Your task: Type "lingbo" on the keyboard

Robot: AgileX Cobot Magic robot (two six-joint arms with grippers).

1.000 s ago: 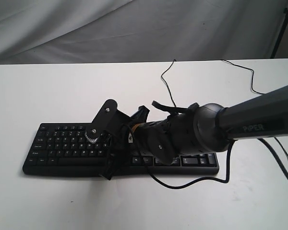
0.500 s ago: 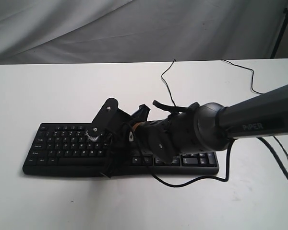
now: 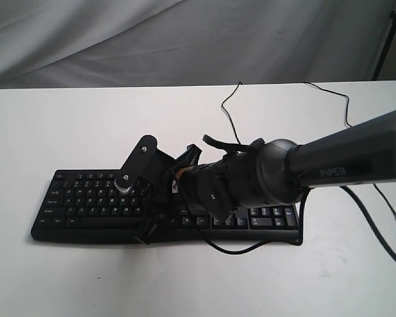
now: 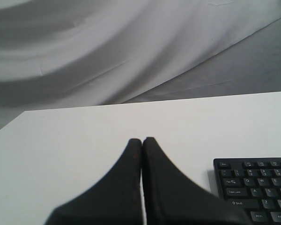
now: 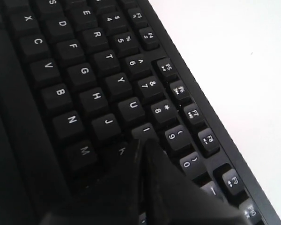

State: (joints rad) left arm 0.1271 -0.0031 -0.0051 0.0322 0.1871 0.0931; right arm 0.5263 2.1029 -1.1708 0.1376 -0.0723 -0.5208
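The right gripper (image 5: 143, 140), fingers pressed together, has just slid left along the wide black plastic keyboard (image 3: 86, 205) at lower centre of the exterior view, its tip now at the I key (image 5: 146, 129), likely the second letter of "lingbo"; the left gripper (image 4: 141, 140) hovers aside, likewise closed.

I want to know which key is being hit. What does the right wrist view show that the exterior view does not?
Only the right wrist view: readable key legends, with the right gripper, jaws closed, its tip at the I key, beside U, J and K; contact cannot be told. Only the exterior view: the whole keyboard with its number pad and the arm marked PiPER. Both: the keyboard's middle keys under that gripper.
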